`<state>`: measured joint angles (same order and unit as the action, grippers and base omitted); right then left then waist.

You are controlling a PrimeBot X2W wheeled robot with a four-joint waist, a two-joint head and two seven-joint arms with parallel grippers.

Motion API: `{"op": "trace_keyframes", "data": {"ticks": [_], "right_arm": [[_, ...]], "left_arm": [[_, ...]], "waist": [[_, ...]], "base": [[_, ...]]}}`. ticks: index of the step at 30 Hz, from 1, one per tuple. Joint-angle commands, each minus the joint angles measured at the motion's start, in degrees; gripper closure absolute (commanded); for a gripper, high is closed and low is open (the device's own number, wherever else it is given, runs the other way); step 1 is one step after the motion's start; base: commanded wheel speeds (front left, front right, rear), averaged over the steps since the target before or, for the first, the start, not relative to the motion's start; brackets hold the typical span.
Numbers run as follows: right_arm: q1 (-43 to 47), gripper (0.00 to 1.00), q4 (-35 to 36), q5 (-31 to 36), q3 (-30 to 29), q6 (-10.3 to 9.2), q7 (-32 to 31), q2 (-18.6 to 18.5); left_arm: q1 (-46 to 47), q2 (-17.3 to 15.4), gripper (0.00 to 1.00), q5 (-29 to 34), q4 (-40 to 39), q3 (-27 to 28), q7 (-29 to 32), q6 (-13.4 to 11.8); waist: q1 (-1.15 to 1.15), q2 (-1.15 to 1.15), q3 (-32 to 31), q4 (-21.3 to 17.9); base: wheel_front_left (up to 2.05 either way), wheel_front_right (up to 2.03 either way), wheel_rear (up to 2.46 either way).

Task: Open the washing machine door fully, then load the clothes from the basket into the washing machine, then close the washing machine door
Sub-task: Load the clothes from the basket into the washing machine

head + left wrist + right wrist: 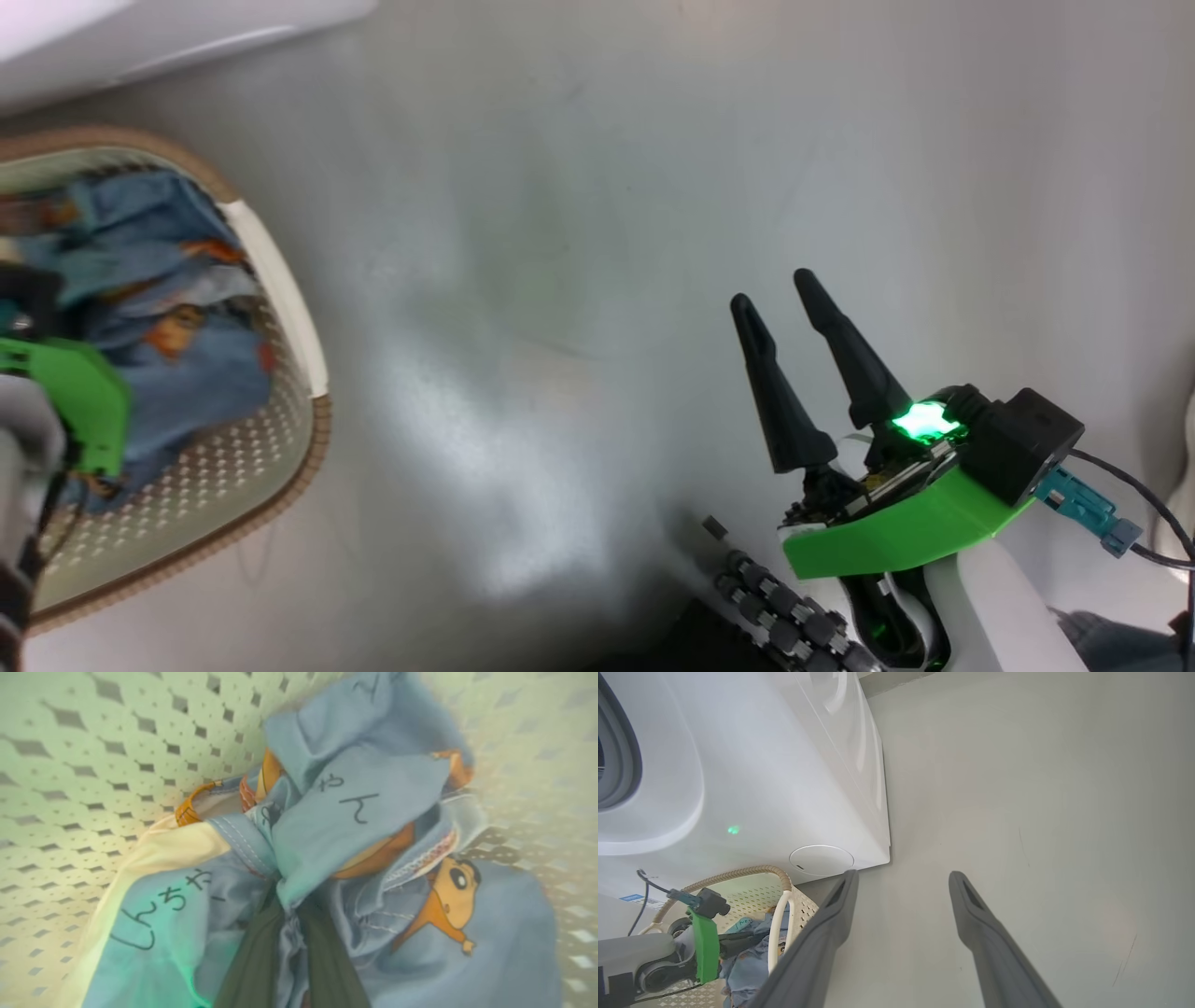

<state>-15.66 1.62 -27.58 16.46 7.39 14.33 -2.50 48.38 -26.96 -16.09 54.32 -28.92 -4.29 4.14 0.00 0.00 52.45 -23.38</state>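
The clothes (pixel 177 345), light blue with orange cartoon figures, lie bunched in the cream perforated basket (pixel 317 439) at the left. In the left wrist view my left gripper (pixel 289 910) is down in the basket (pixel 93 742), its two dark fingers (pixel 254 961) drawn together with a fold of the clothes (pixel 355 812) pinched between them. My right gripper (pixel 773 291) hovers open and empty over the bare floor at the lower right, its fingers spread in its own view (pixel 903 877). The white washing machine (pixel 761 765) stands right behind the basket (pixel 738 872). The washing machine door is out of view.
The machine's grey rubber gasket (pixel 616 765) shows at the far left edge. Its round white cover (pixel 821 859) sits low on the front, just above the basket. Smooth grey floor (pixel 597 280) stretches between the basket and my right arm.
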Motion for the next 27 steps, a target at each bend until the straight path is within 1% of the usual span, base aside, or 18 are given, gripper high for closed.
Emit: {"op": "trace_keyframes", "data": {"ticks": [1, 7, 10, 14, 16, 22, 27], "right_arm": [[1.6, 0.00, 0.5, 0.9, 0.3, 0.10, 0.7, -0.4], [1.8, 0.00, -0.1, 2.3, -1.3, 0.10, 0.7, -0.4], [2.4, 0.00, -0.9, 3.2, -2.3, 0.10, 0.7, -0.4], [3.4, 0.00, -1.8, 4.3, -3.8, 0.10, 0.7, -0.4], [4.0, 0.00, -2.4, 4.8, -4.4, 0.10, 0.7, -0.4], [6.5, 0.00, -3.6, 6.3, -6.1, 0.10, 0.7, -0.4], [9.0, 0.00, -4.5, 8.0, -7.2, 0.10, 0.7, -0.4]], "left_arm": [[-0.6, -0.9, 1.00, -0.8, 0.0, 1.6, -1.9, 0.1], [-2.2, 1.4, 1.00, -2.0, 0.8, 1.8, -7.0, 0.0], [-3.9, 2.7, 1.00, -2.6, 0.5, 2.0, -8.9, -0.5], [-6.8, 4.3, 1.00, -3.9, -2.0, 3.6, -10.5, -2.0], [-8.8, 5.1, 1.00, -4.6, -4.5, 4.7, -10.6, -2.6], [-18.5, 7.1, 1.00, -5.0, -17.3, 9.9, -10.7, -5.1], [-26.8, 10.0, 1.00, -4.5, -25.8, 14.1, -10.7, -6.2]], "waist": [[0.00, 0.00, -2.5, 2.3], [0.00, 0.00, -6.3, 5.0], [0.00, 0.00, -8.9, 6.7], [0.00, 0.00, -12.8, 8.9], [0.00, 0.00, -14.9, 9.9], [0.00, 0.00, -22.0, 12.2], [0.00, 0.00, -27.9, 14.0]], "base": [[0.00, 0.00, 0.00], [0.00, 0.00, 0.00], [0.00, 0.00, 0.00], [0.00, 0.00, 0.00], [0.00, 0.00, 0.00], [0.00, 0.00, 0.00], [0.00, 0.00, 0.00]]}}
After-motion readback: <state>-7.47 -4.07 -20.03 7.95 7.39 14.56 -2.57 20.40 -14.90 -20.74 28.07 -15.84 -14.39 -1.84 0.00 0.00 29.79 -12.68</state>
